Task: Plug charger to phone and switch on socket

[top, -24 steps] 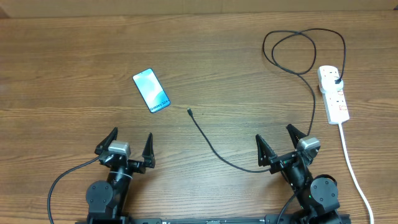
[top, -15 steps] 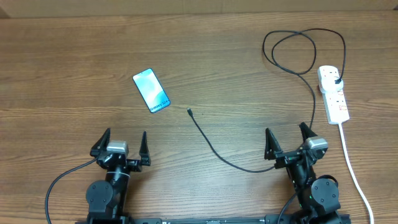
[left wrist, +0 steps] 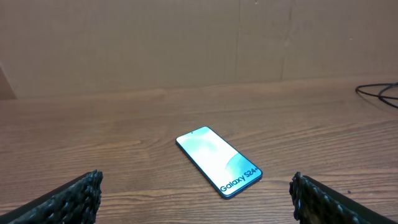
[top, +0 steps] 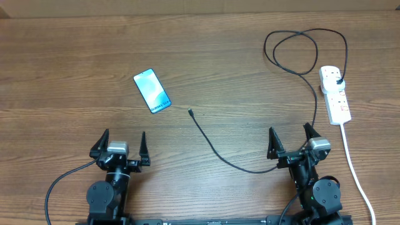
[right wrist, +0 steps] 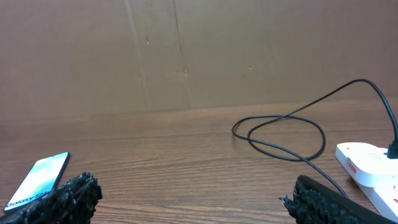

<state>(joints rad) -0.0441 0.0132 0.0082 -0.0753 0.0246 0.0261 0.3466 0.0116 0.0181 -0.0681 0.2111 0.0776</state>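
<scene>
The phone lies flat and tilted on the wooden table, left of centre; its screen reads "Galaxy S24+" in the left wrist view, and its corner shows in the right wrist view. The black charger cable runs from its loose tip past the right arm, loops at the back, and ends in a black plug in the white socket strip. My left gripper is open and empty, near the front edge, well short of the phone. My right gripper is open and empty beside the cable.
The strip's white cord runs toward the front edge at the far right. A brown cardboard wall stands behind the table.
Both grippers turned slightly and their fingers point straighter toward the back. The right gripper shifted a little right. Phone, cable and strip have not moved.
</scene>
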